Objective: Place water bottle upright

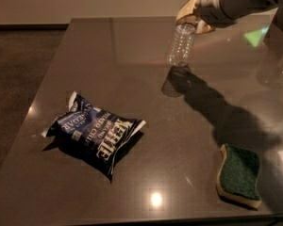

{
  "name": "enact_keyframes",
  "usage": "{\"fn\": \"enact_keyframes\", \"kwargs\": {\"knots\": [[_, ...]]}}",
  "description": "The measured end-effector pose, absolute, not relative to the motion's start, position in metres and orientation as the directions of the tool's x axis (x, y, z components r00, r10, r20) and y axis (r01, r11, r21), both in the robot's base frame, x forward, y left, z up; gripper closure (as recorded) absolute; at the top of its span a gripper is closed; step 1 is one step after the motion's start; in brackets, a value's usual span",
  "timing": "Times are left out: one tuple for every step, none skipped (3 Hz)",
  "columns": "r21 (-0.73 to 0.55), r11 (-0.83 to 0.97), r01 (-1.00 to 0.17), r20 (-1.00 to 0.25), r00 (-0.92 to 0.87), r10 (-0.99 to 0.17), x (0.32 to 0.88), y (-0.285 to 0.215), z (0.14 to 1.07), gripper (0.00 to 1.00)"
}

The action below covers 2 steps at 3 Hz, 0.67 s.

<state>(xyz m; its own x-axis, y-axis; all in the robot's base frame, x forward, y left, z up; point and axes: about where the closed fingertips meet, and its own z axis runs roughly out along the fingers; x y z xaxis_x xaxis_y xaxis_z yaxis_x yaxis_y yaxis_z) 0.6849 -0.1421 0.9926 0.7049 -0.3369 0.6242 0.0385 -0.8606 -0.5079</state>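
The water bottle (181, 44) is a small clear ribbed plastic bottle. It hangs nearly upright, slightly tilted, with its base just above the dark table (132, 69) at the back right. My gripper (193, 17) comes in from the upper right and is shut on the bottle's top end, so the cap is hidden between the tan fingers (186, 12). The bottle's reflection and shadow lie on the table just below it.
A dark blue chip bag (95, 134) lies flat at the front left. A green and yellow sponge (240, 174) lies at the front right near the table's edge. My arm's shadow runs across the right side.
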Motion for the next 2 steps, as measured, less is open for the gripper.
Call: {"fn": "enact_keyframes", "kwargs": {"knots": [[-0.52, -0.838, 0.166, 0.687, 0.664, -0.295, 0.6904, -0.1441, 0.9991, 1.0], [-0.457, -0.839, 0.295, 0.788, 0.573, -0.227, 0.6851, -0.147, 1.0068, 1.0]]}}
